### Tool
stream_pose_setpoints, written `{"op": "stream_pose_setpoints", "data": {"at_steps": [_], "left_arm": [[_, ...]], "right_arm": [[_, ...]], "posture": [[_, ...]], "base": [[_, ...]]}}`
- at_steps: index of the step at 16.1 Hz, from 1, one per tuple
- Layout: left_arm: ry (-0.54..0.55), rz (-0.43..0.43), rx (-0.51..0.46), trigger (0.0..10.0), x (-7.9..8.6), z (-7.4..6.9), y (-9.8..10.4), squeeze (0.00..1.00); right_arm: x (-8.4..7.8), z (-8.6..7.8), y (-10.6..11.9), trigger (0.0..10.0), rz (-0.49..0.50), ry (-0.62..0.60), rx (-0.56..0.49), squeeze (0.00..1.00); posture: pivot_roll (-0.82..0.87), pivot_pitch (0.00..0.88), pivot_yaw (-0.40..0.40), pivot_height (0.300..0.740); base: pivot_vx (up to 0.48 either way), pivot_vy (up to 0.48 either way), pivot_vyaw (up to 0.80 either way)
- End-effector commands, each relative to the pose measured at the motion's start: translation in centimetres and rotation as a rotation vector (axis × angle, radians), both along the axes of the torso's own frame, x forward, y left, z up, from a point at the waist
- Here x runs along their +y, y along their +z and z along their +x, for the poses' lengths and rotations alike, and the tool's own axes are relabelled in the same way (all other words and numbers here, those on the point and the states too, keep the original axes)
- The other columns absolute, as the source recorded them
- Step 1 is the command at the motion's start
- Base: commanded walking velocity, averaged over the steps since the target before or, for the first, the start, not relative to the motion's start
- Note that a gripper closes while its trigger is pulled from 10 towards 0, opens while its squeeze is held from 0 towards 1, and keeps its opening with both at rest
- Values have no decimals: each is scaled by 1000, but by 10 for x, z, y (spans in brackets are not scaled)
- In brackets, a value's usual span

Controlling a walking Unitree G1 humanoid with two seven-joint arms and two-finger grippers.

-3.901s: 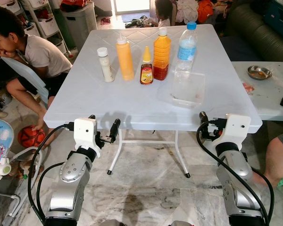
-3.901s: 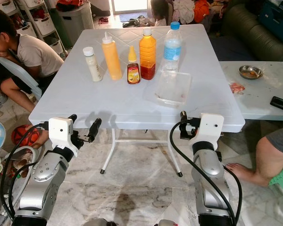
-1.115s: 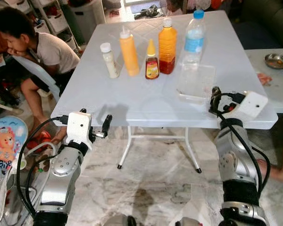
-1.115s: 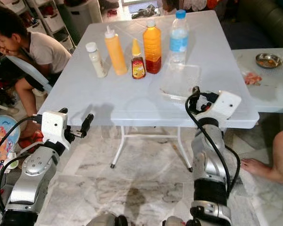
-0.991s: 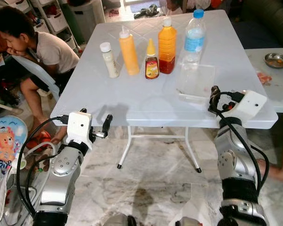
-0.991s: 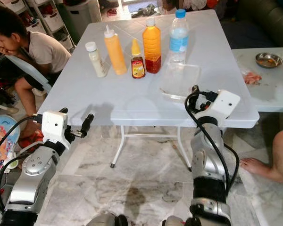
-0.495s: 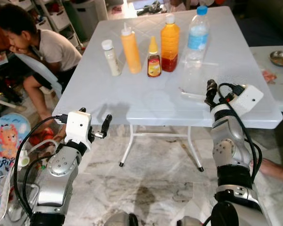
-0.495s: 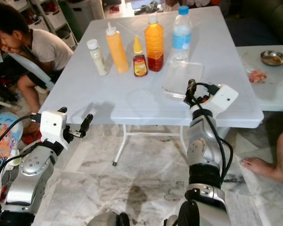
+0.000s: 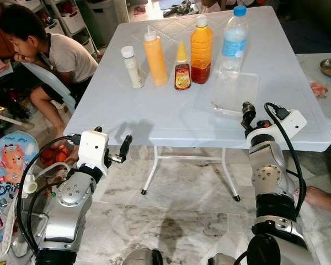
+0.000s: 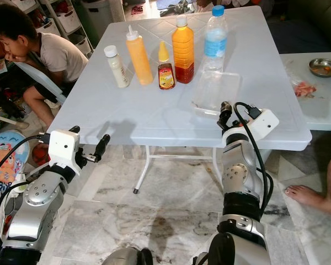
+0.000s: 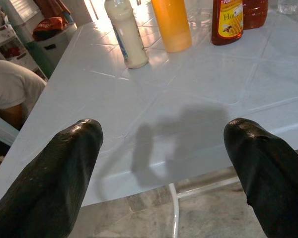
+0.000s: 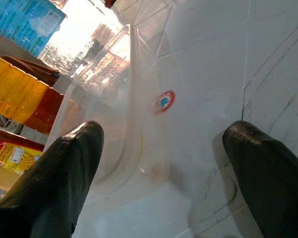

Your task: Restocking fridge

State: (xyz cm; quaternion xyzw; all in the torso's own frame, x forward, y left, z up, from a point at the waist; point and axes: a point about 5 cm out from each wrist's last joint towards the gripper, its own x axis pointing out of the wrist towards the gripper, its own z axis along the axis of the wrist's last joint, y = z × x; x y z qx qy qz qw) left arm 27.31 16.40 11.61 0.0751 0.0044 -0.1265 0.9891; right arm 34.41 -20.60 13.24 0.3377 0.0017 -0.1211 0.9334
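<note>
Right tool (image 10: pixel 225 106), fingers spread wide and holding nothing, lowered to just above the counter, past its near edge. Just ahead of its fingertips lies the clear plastic container (image 9: pixel 235 93), flat on the counter with its near corner facing the tool; the right wrist view shows that corner (image 12: pixel 139 163) lying between the two spread fingers (image 12: pixel 64 168), apart from both. This alignment suggests the container is the item about to be taken for the fridge, though no contact is made yet.

Beyond the container, farther from the right tool, stands a row of upright items: water bottle (image 9: pixel 233 38) directly behind the container, then orange juice bottle (image 9: pixel 201 43), small sauce bottle (image 9: pixel 181 68), yellow squeeze bottle (image 9: pixel 155 51) and white bottle (image 9: pixel 132 67). Their upright, spaced line leaves each open to a side grasp.

Left tool (image 9: pixel 117 152), also spread open and empty, held level just short of the counter's near edge, above its surface; the left wrist view looks between its fingers (image 11: pixel 49 178) toward the white bottle (image 11: pixel 125 33) and yellow squeeze bottle (image 11: pixel 171 22), well apart from both.

A person (image 9: pixel 41 52) sits beside the counter on the left tool's side, clear of both arms.
</note>
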Motion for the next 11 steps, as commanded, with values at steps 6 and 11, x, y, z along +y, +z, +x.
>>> {"op": "stream_pose_setpoints", "data": {"at_steps": [6, 11], "left_arm": [[5, 13, -9, 10000, 1, 1, 3, 0], [6, 8, -6, 10000, 0, 0, 2, 0]], "right_arm": [[28, -7, -9, 10000, 44, 118, 32, 0], [-2, -10, 3, 10000, -111, 21, -31, 0]], "posture": [[48, 84, 159, 740], [39, 90, 160, 740]], "base": [[0, 0, 0], [0, 0, 0]]}}
